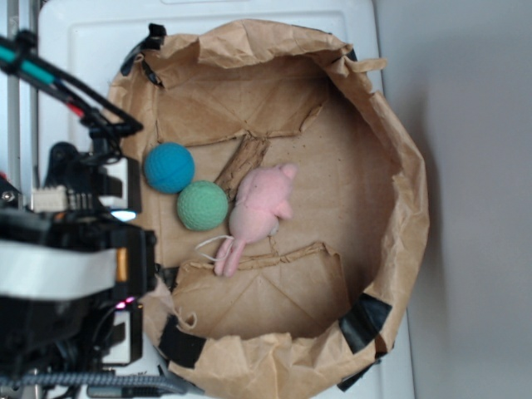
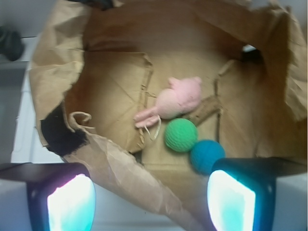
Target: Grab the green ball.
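Note:
The green ball (image 1: 202, 205) (image 2: 181, 135) lies on the floor of a crumpled brown paper bag (image 1: 407, 191) (image 2: 120, 168). It touches a teal-blue ball (image 1: 169, 168) (image 2: 206, 155) on one side and sits right beside a pink plush toy (image 1: 259, 212) (image 2: 178, 98) on the other. In the wrist view my gripper (image 2: 151, 192) is open, its two glowing fingers wide apart with nothing between them. It hovers over the bag's near rim, short of the balls. My arm (image 1: 75, 249) stands at the bag's left edge in the exterior view.
The bag's folded walls rise all round the objects, with black tape patches (image 1: 362, 320) (image 2: 60, 132) on the rim. A folded cardboard strip (image 1: 243, 162) lies beside the plush toy. The bag rests on a white surface (image 1: 91, 50).

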You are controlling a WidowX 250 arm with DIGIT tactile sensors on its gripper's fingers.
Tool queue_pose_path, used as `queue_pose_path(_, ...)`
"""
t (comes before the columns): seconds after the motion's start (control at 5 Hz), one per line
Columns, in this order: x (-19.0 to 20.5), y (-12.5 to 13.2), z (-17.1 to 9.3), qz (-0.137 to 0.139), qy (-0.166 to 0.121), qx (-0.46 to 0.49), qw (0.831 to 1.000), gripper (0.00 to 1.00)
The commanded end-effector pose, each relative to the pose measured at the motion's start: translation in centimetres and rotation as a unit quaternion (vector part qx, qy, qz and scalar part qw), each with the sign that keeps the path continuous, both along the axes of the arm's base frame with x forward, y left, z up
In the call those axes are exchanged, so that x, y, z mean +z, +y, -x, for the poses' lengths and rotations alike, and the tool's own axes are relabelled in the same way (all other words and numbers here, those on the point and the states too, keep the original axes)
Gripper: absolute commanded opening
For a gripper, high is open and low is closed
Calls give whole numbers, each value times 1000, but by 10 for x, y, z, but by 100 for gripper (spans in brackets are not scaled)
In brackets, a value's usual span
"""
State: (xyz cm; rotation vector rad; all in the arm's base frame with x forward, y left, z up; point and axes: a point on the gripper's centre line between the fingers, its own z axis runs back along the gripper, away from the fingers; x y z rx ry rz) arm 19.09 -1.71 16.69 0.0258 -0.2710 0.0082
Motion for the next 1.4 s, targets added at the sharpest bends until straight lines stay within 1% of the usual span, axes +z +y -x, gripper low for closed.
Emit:
queue_pose_path(0.0, 3, 23, -20, 10, 7, 24, 1000, 100)
queue_pose_path(0.2, -2, 27, -23, 2, 15, 39, 999, 100)
queue_pose_path(0.4, -9, 22, -37, -11, 20, 34, 999, 100)
queue_pose_path(1.2, -9, 22, -37, -11, 20, 34, 999, 100)
